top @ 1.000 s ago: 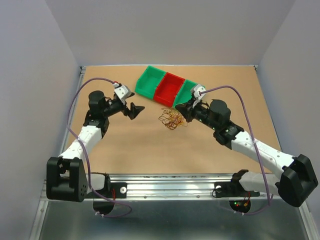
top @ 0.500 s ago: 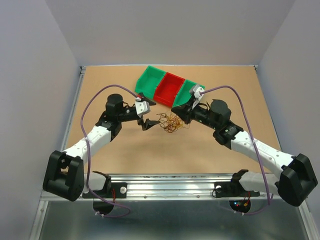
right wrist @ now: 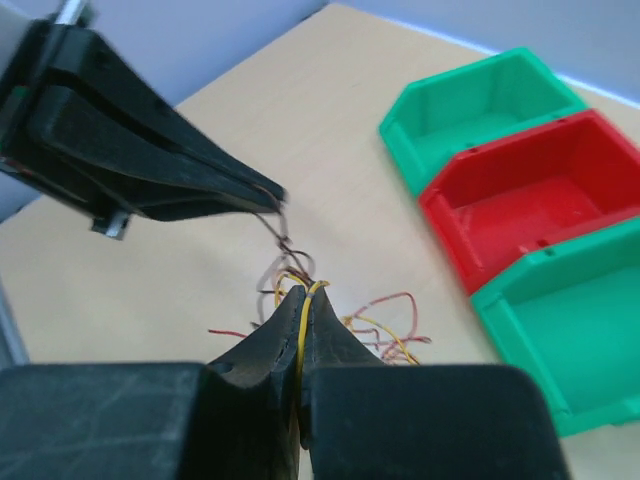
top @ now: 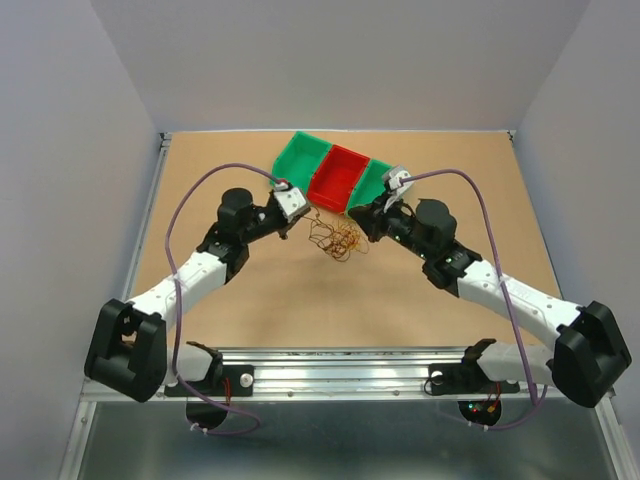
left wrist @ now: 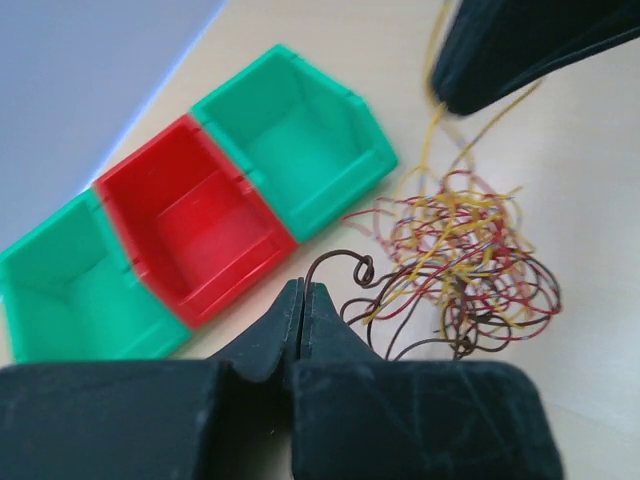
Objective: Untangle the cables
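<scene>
At centre of surface (top: 250, 300), just before three bins (top: 338, 178) (two green, one red), cables (top: 337, 238) sit as one clump. Well off a second ago, left gripper (left wrist: 303, 288) now at clump, jaws pressed together, seemingly nipping dark strand. Jaws of right gripper (right wrist: 304, 296) pinch yellow strand. Two grips set, so pull-apart can begin

Pale grey walls (top: 330, 60) enclose a brown tabletop (top: 330, 300) with a metal rail (top: 340, 372) along its near edge.
</scene>
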`<state>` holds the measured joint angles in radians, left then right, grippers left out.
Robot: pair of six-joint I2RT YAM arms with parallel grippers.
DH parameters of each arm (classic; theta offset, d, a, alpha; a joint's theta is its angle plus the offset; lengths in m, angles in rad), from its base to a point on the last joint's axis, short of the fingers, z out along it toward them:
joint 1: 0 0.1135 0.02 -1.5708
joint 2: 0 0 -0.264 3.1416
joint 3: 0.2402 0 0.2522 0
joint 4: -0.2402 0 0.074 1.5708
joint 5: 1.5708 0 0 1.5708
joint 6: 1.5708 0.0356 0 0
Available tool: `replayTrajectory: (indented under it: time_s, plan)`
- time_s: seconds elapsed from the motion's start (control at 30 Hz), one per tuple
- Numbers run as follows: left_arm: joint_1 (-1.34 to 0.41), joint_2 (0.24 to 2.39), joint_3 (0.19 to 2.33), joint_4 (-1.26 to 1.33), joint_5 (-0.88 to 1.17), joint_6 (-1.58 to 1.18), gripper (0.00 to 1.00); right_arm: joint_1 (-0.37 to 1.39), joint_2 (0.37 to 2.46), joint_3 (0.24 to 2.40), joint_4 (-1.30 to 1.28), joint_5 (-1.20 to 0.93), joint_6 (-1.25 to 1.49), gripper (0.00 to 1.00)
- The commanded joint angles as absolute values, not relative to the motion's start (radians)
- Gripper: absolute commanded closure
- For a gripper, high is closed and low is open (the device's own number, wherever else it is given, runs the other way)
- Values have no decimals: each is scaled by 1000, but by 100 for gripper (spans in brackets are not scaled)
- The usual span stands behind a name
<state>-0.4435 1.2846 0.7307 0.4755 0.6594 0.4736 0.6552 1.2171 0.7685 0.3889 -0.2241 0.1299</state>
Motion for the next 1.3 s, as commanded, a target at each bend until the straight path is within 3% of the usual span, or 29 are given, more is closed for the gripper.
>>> replayTrajectory:
  time_s: [0.0,0.2,0.33,0.57,0.83,0.9,0.93,1.0,1.03,1.07,1.17,1.27]
  plan:
    - [-353,1186,710,597,425,371,100,657,1117,746,449,142,179,99]
    - [-28,1137,727,650,376,142,100,653,918,634,422,746,248,99]
    - [129,1095,700,715,393,19,100,653,761,568,408,932,215,99]
    - [143,1066,683,719,393,9,100,653,514,509,327,888,230,99]
    - [144,988,650,729,336,15,100,653,486,502,322,802,219,97]
    - [144,967,623,756,455,15,100,653,518,515,305,718,177,82]
    - [143,951,611,794,597,15,100,653,553,528,301,590,161,61]
    - [127,956,618,811,764,15,100,653,599,547,301,406,153,39]
    - [114,959,618,811,765,20,100,655,624,558,301,405,147,39]
    - [101,959,620,810,820,26,100,653,649,569,302,274,141,27]
    - [42,956,615,798,900,81,100,655,767,610,308,9,97,10]
    - [-44,945,621,743,937,159,100,655,900,632,388,-266,49,3]
